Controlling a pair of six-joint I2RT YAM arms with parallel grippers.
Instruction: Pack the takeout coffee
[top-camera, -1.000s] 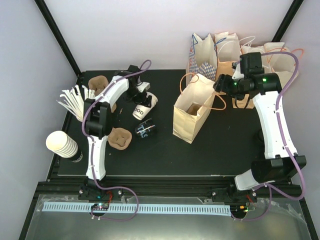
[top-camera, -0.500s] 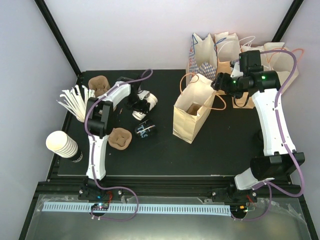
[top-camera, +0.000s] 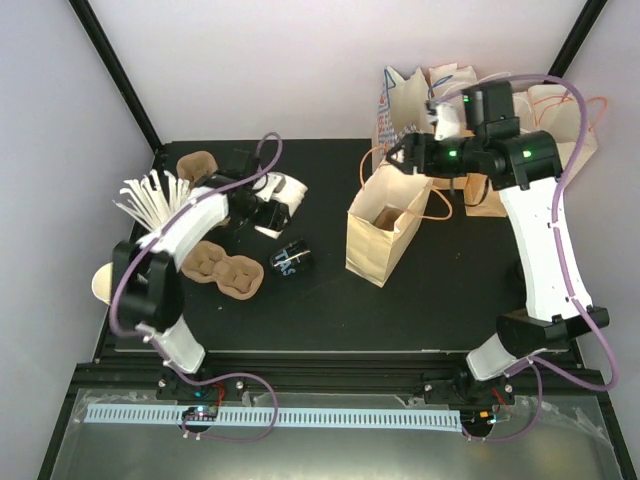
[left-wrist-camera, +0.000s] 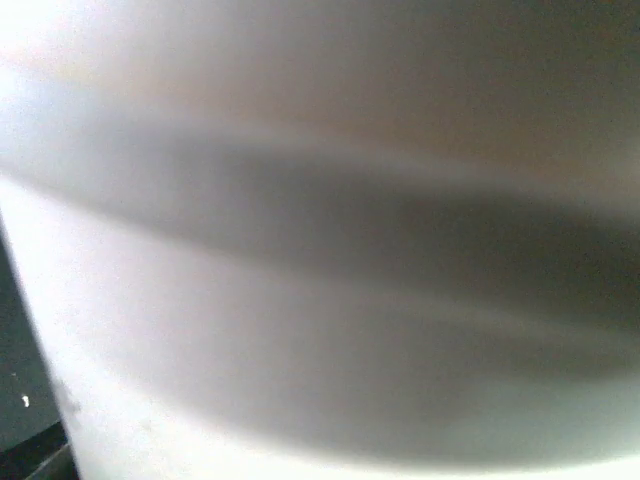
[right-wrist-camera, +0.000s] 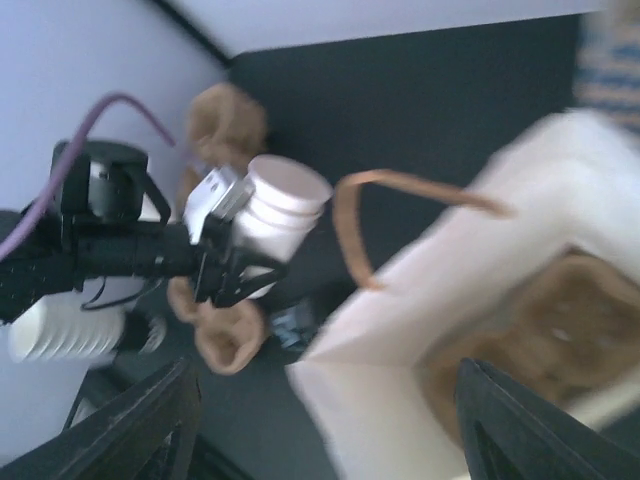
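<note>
Since a second ago the left arm has swung out toward nine o'clock and lifted the takeout coffee cup (top-camera: 283, 190) from where it lay. The right arm has also reached left, over the far rim of the open paper bag (top-camera: 372, 245).

The left hand (top-camera: 268, 203) is clenched on the white cup. The right wrist view shows its fingers on either side of the cup, and the left wrist view is filled by the cup's wall. The cup is held at about ten o'clock over the desk (top-camera: 330, 310), well apart from the bag, which stands at its three o'clock. No black lid shows on the cup.

The right hand (top-camera: 410, 157) is spread, with nothing between its fingers, and hovers at the bag's twelve o'clock near the handle.

A black cup (top-camera: 291, 260) lies on its side at six o'clock of the white one, and a pulp cup carrier (top-camera: 225, 268) lies beside it.

I judge the task to be early: the cup is picked, but carrying it across, lowering it into the bag and any lidding remain to be done.
</note>
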